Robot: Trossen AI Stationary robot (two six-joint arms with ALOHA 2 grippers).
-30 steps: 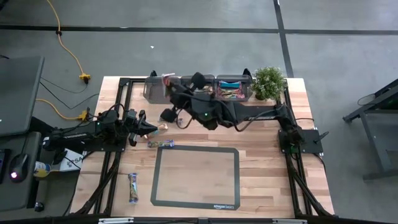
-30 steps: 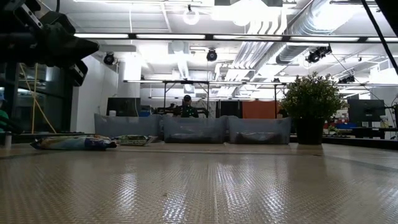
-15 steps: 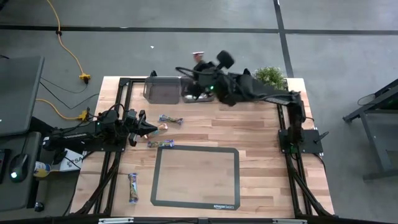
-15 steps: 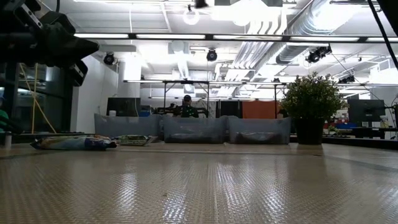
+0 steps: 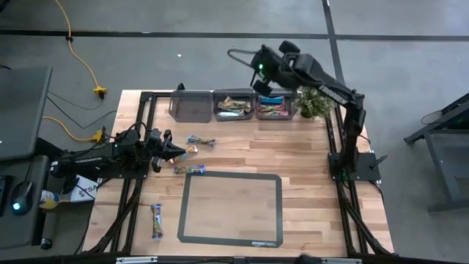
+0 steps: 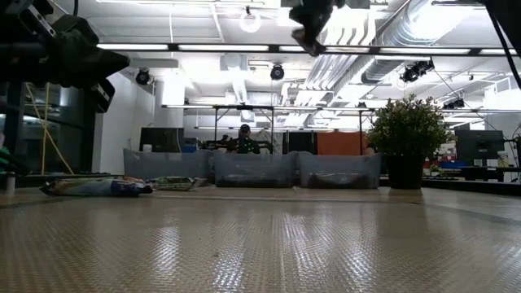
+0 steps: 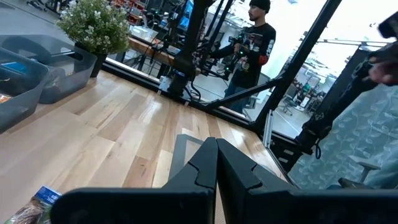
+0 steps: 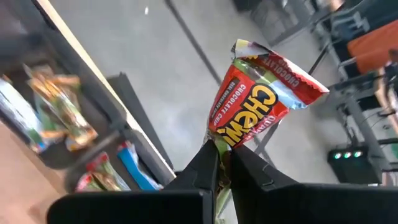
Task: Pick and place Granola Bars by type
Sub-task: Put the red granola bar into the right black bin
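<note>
My right gripper (image 5: 258, 75) is raised high over the bins at the far edge and is shut on a red granola bar (image 8: 258, 106); it also shows at the top of the low view (image 6: 308, 28). My left gripper (image 5: 176, 152) hovers shut above the table's left part (image 7: 216, 163). Just past its tip lies a small bar (image 5: 192, 150). A blue bar (image 5: 200, 141), a green bar (image 5: 189, 170) and another bar (image 5: 156, 220) lie flat on the wood. The middle bin (image 5: 234, 105) and the right bin (image 5: 275, 106) hold sorted bars. My right gripper pinches the red bar by its crimped end (image 8: 219, 142) between the two fingers. The rest of the wrapper sticks out beyond the fingertips, its other crimped end (image 8: 273, 59) free. The bar is lifted clear, well above the bins.
Three grey bins stand in a row along the far edge; the left one (image 5: 192, 105) shows no bars. A potted plant (image 5: 315, 99) stands right of them. A dark-framed mat (image 5: 231, 209) lies on the near half. A person (image 7: 252, 43) stands beyond the table.
My right arm has swung from high over the table's left-middle toward the far right, carrying the red bar, and now stands high above the bins. As it left, it uncovered the blue bar on the wood.
</note>
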